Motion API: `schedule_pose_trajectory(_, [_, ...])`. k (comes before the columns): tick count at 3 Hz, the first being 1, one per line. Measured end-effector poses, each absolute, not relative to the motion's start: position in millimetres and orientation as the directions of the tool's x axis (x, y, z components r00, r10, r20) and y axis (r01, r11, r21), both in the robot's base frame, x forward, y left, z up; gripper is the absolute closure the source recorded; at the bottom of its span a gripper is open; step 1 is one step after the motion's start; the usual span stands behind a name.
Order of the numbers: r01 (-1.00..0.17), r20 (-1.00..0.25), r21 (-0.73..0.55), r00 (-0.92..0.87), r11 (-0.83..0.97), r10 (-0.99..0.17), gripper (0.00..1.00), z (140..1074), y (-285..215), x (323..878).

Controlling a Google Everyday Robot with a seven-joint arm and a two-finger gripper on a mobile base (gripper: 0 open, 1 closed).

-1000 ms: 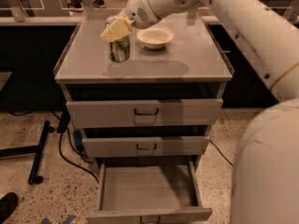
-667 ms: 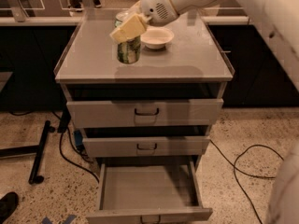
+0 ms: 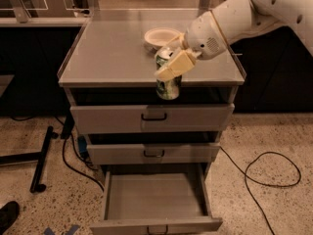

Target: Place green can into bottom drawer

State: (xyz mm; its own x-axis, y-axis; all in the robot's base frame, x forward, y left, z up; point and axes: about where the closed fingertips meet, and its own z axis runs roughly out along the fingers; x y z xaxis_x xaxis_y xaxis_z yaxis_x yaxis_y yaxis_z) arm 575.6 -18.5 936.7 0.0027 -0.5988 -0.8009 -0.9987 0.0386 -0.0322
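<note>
Claw (image 3: 168, 65) gripping green can (image 3: 168, 87), over cabinet (image 3: 112, 53) front edge, bottom drawer (image 3: 155, 196) open

No text, brand, number or sign is legible. The green can (image 3: 168, 87) bears a pale label patch whose lettering is unreadable. The gripper (image 3: 166, 65) clamps the can at the cabinet top's (image 3: 112, 48) front edge.

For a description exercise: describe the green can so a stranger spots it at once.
Find the grey three-drawer cabinet. At its top front edge the gripper holds the green can. Unlike the white bowl behind, it is tall, green, silver-topped.
</note>
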Motion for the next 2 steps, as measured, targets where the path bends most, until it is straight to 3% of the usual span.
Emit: schedule_pose_trajectory(2, [-0.998, -0.73, -0.001, -0.042, 0.063, -0.682, 1.0, 802.8, -57.3, 573.6])
